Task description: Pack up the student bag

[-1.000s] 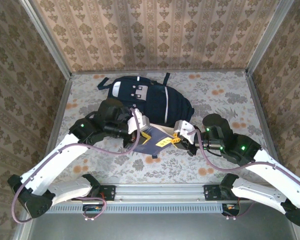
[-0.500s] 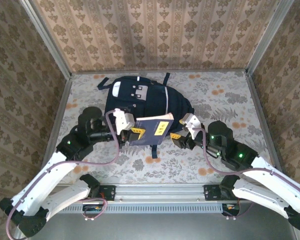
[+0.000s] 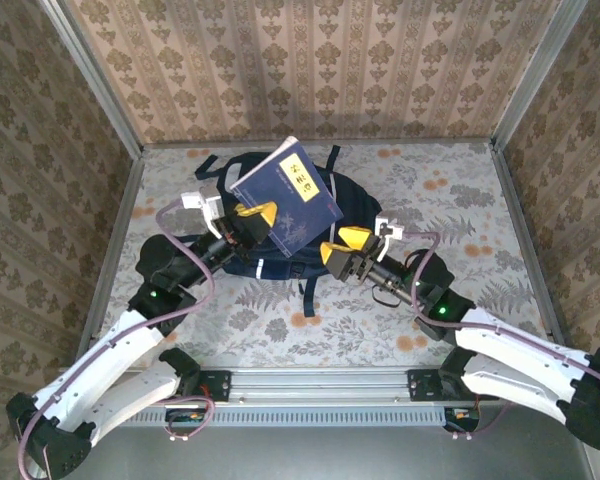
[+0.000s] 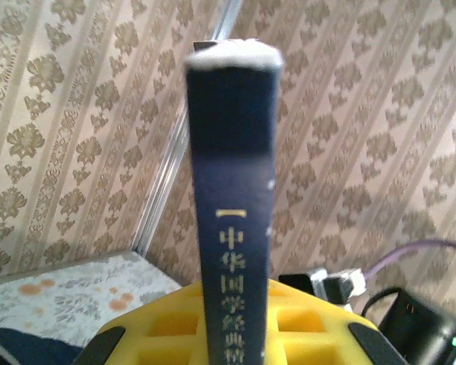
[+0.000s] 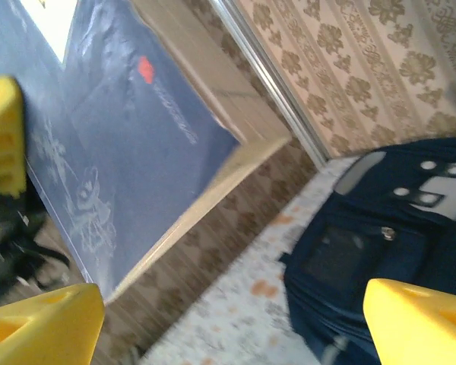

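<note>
Top camera: high at near edge, looks down over whole counter point(image 3: 450, 200). Left wrist: close, sights up along book point(image 4: 232, 190) spine toward wall point(image 4: 76, 114). Right wrist: close, faces book cover, bag point(image 5: 365, 243) beyond. Book shared by all three; bag too.

- One student bag point(image 3: 358, 212), dark navy, and no second bag on the table.
- One book point(image 3: 288, 195), dark blue with a pale label on its cover.
- Two arms, both mine: the left arm point(image 3: 110, 350) and the right arm point(image 3: 510, 345).
- Two grippers, one to each arm: my left gripper point(image 3: 252, 215) and my right gripper point(image 3: 342, 243).
- Four yellow fingers point(image 5: 418, 319), two on each gripper.
- Two purple cables point(image 4: 422, 245), one running along each arm.
- Green lights point(image 3: 157, 293) on both arms.
- One table point(image 3: 460, 190) with a floral top.
- Three patterned walls point(image 3: 310, 70) around it.
</note>
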`<action>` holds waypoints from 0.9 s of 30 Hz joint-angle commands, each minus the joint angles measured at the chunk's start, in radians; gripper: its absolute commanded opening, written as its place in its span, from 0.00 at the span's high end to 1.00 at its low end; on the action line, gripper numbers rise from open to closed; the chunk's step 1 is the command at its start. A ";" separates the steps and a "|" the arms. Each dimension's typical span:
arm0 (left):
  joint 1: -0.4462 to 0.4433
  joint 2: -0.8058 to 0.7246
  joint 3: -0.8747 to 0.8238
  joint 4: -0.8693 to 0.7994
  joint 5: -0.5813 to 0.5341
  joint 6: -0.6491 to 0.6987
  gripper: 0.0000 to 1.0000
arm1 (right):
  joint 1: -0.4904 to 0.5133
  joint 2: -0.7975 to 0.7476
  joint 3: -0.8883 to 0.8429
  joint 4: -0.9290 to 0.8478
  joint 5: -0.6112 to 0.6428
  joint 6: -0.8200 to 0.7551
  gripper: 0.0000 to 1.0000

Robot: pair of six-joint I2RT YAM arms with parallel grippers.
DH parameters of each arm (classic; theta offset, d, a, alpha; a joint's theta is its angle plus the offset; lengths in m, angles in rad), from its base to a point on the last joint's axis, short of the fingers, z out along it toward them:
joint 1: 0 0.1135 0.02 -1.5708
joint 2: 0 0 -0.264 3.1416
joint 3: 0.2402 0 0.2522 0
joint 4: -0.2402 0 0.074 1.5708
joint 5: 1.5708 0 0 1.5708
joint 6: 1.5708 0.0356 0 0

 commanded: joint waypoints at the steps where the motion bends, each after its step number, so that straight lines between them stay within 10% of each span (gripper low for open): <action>1: -0.005 0.007 0.010 0.169 -0.059 -0.150 1.00 | -0.006 0.095 0.007 0.369 -0.052 0.280 0.08; 11: -0.009 0.035 0.040 0.188 -0.097 -0.271 1.00 | -0.004 0.247 0.113 0.515 -0.078 0.459 0.11; 27: -0.018 0.083 -0.029 0.265 -0.162 -0.365 1.00 | 0.008 0.291 0.168 0.599 -0.031 0.474 0.59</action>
